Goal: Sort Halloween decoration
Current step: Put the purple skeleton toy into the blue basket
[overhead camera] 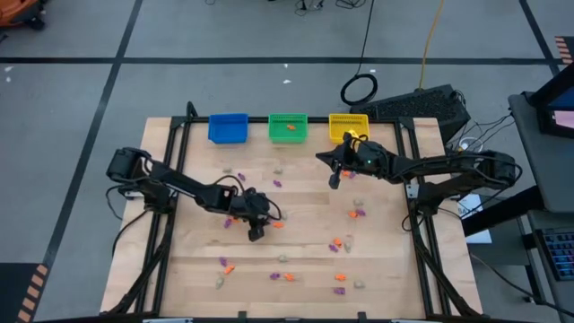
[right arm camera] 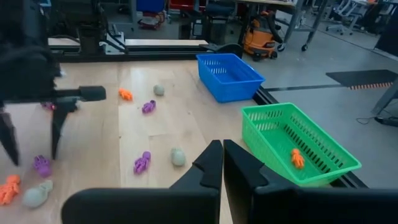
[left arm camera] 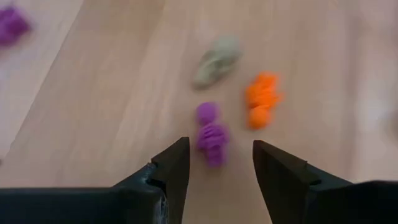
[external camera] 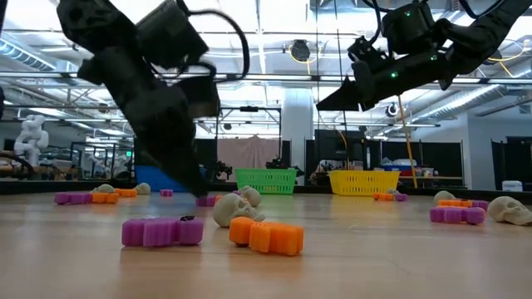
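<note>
Small purple, orange and pale beige trinkets lie scattered over the wooden table point(overhead camera: 386, 269). My left gripper point(overhead camera: 256, 233) is open and points down near the table's middle. In the left wrist view, its fingertips point(left arm camera: 219, 155) stand on either side of a purple skeleton figure point(left arm camera: 211, 134) lying flat, without touching it. Just beyond it lie a beige skull point(left arm camera: 217, 59) and an orange figure point(left arm camera: 262, 98). My right gripper point(overhead camera: 334, 177) is shut and empty, raised above the table in front of the green bin point(right arm camera: 298, 146) and the yellow bin point(overhead camera: 348, 126).
Blue point(overhead camera: 228, 127), green point(overhead camera: 288, 126) and yellow bins stand in a row along the table's far edge. One orange figure point(right arm camera: 297, 158) lies in the green bin. More trinkets lie near the near edge point(overhead camera: 339, 290) and on the right point(overhead camera: 356, 213).
</note>
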`<state>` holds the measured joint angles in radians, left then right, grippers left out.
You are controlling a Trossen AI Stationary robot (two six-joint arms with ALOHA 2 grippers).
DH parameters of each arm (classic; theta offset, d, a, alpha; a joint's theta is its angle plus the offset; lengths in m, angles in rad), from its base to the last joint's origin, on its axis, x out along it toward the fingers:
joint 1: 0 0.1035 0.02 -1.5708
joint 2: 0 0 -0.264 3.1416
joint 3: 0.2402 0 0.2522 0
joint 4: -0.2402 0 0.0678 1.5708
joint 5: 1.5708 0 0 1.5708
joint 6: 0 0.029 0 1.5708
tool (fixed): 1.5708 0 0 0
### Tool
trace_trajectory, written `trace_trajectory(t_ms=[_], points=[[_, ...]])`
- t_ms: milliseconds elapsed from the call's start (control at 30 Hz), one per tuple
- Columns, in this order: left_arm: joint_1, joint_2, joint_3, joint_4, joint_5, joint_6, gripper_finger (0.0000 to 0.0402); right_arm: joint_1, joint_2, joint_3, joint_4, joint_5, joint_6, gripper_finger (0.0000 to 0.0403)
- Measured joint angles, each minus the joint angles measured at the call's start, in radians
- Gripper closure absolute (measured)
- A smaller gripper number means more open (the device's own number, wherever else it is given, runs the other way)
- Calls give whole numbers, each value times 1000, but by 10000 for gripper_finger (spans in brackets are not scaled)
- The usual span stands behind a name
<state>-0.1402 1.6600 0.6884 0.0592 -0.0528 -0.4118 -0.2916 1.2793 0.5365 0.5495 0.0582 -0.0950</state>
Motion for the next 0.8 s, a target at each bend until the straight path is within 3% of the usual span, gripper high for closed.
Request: trace_trajectory(t_ms=[200, 467, 667, 800], points=[[-2, 48, 3, 6, -49, 1, 247, 0, 0, 0, 0, 2, 4, 403], [-2, 49, 3, 0, -89, 82, 389, 0, 0, 0, 0, 2, 4, 403], [5, 1, -3, -15, -104, 126, 395, 0, 0, 0, -8, 2, 4, 403], [56, -129, -3, -102, -160, 133, 398, 0, 0, 1, -9, 2, 10, 403]])
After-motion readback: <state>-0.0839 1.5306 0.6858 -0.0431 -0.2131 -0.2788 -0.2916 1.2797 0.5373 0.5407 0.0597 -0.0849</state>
